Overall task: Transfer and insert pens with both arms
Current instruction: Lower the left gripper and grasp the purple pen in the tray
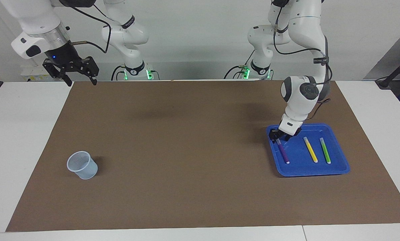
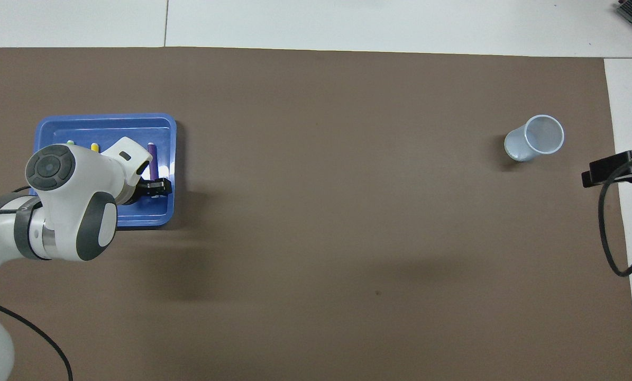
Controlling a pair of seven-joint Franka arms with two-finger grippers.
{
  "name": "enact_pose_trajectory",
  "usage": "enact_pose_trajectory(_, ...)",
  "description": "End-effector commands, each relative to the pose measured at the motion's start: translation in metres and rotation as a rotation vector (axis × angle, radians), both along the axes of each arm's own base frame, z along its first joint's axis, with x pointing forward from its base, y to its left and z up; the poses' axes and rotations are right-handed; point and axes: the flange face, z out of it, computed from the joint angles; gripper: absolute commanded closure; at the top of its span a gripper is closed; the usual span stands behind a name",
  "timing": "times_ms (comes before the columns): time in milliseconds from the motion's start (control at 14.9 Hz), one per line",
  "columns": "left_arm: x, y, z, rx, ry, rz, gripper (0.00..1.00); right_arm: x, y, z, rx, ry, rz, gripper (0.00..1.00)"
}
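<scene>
Pens lie side by side in the blue tray (image 1: pixel 340 167) at the left arm's end of the table: purple pen (image 1: pixel 283 152), yellow pen (image 1: pixel 310 150), green pen (image 1: pixel 325 151). In the facing view each runs roughly from eleven to five o'clock. The left gripper (image 1: pixel 279 137) sits low over the purple pen's robot-side end, so the shaft trails away toward five o'clock; whether its fingers grip cannot be told. The right gripper (image 1: pixel 79 78) waits high by the middle of the mat's end edge, fingers spread and empty. The cup (image 1: pixel 82 165) stands well apart, toward the right arm's end.
</scene>
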Motion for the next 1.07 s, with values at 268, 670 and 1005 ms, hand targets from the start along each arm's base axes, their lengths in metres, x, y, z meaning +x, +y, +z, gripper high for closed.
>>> enact_pose_trajectory(268, -0.007, -0.003, 0.001, 0.012, -0.015, 0.005, 0.51, -0.002, 0.003, -0.001, 0.013, 0.011, -0.025, 0.12)
enact_pose_trajectory(670, -0.007, -0.003, 0.0, 0.014, -0.014, -0.005, 0.98, -0.003, 0.003, -0.002, 0.013, 0.017, -0.029, 0.12)
enact_pose_trajectory(1005, 0.001, -0.003, 0.011, 0.014, -0.025, -0.015, 1.0, -0.004, 0.003, 0.0, 0.013, 0.014, -0.029, 0.13)
